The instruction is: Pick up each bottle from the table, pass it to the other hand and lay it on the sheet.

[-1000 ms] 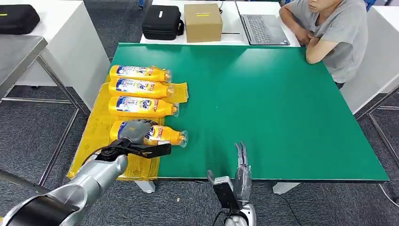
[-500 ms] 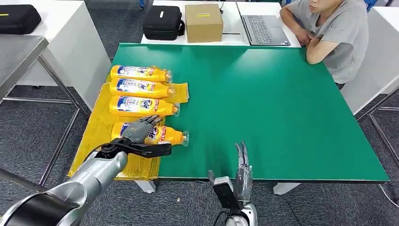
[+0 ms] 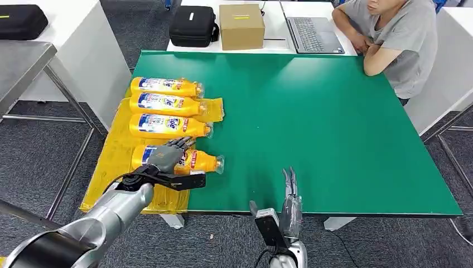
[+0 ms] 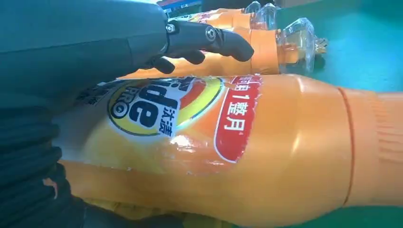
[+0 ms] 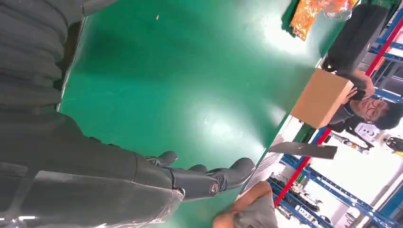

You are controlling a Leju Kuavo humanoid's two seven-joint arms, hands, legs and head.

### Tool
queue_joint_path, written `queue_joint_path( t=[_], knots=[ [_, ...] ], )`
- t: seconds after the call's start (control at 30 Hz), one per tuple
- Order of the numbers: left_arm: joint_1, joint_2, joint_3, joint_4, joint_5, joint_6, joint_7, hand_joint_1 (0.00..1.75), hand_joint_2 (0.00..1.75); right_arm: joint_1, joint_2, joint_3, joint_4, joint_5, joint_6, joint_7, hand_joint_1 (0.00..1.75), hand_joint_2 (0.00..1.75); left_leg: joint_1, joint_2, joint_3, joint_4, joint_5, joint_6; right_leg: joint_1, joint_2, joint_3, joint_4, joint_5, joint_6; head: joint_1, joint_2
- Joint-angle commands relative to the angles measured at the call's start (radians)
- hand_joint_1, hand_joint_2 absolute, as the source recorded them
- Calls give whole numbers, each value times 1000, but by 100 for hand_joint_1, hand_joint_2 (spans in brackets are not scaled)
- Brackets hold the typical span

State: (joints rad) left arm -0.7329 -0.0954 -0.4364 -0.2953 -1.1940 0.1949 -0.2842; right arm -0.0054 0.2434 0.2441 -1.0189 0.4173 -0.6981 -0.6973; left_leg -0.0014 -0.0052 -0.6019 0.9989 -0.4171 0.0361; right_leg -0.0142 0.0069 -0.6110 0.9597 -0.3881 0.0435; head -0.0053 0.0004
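Observation:
Several yellow-orange bottles lie side by side on the yellow sheet [image 3: 114, 151] at the left of the green table [image 3: 323, 123]. The nearest bottle [image 3: 199, 161] lies under my left hand [image 3: 166, 155]. Its fingers [image 4: 209, 37] stretch out straight above that bottle's label [image 4: 266, 142] and are not wrapped around it. The third bottle [image 3: 166, 125] lies just beyond the hand. At the table's front edge my right hand [image 3: 290, 196] is open and flat, fingers pointing away from me, holding nothing. In the right wrist view the right hand [image 5: 142, 183] hovers over bare green tabletop [image 5: 190, 71].
A person sits at the far right corner with arms on the table edge [image 3: 385, 53]. Behind the table, white desks carry a cardboard box [image 3: 241, 25], a black case [image 3: 193, 25] and a laptop [image 3: 313, 33]. A grey metal table [image 3: 22, 67] stands at the left.
My left hand's fingers have lifted and straightened off the nearest bottle, which stays on the sheet. My right hand has stayed almost still at the table's front edge.

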Motion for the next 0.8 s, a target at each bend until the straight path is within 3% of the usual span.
queue_joint_path(
  t=[0.03,0.1,0.27,0.47,0.8],
  knots=[
    [3,-7,-26,35,-5,52,-17,0,175,-9,2,-35,3,8,0,-1,0,175,1,1,4,0,-2,-2,1,0,4,0,-2,-2,0,0],
    [24,-16,-28,15,-3,142,-47,0,175,-3,8,-54,-7,10,0,-1,0,175,0,1,3,-1,-1,-2,1,0,3,0,-1,-1,0,0],
    [154,-44,46,-68,133,194,-227,0,175,10,3,-55,-25,1,0,-1,0,175,0,0,2,-1,-1,-1,0,0,1,-1,-1,-1,0,0],
    [218,-13,46,-206,160,283,-235,0,175,0,5,-38,-16,17,0,-1,0,175,1,1,1,0,-2,-2,1,0,0,0,-2,-2,0,0],
    [342,25,58,-492,359,102,-369,0,175,-9,-12,0,-16,-35,0,-1,0,175,1,2,-3,0,-2,-2,1,1,-3,0,-1,-1,0,0]
  ],
)
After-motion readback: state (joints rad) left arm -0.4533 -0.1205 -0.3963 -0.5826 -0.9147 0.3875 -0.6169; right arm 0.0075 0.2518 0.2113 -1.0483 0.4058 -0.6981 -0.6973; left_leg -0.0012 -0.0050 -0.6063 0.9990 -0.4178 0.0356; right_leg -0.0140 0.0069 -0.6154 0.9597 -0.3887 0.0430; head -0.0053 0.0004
